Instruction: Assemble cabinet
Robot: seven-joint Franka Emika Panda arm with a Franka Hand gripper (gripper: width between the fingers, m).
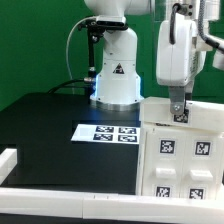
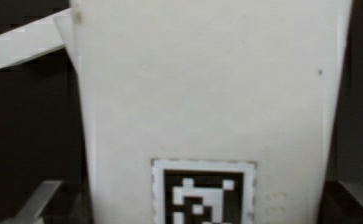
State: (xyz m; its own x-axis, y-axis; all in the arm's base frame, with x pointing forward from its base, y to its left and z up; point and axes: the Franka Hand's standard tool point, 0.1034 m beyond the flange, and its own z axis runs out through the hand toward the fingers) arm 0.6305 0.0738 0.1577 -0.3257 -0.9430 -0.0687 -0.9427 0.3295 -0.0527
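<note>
The cabinet (image 1: 185, 150) is a large white box with several marker tags, standing at the exterior view's right. My gripper (image 1: 178, 113) is down at its upper edge, beside a tag. In the wrist view a white part of the cabinet (image 2: 204, 100) with a tag (image 2: 204, 192) fills the space between my gripper's (image 2: 203, 203) two dark fingers (image 2: 50, 202). One finger lies close against each side of it. The fingertips are cut off at the picture's edge.
The marker board (image 1: 108, 132) lies flat on the black table left of the cabinet. White border rails run along the front (image 1: 70, 195) and the left (image 1: 6, 160). The robot's base (image 1: 115, 75) stands behind. A white piece (image 2: 32, 42) shows beyond the cabinet in the wrist view.
</note>
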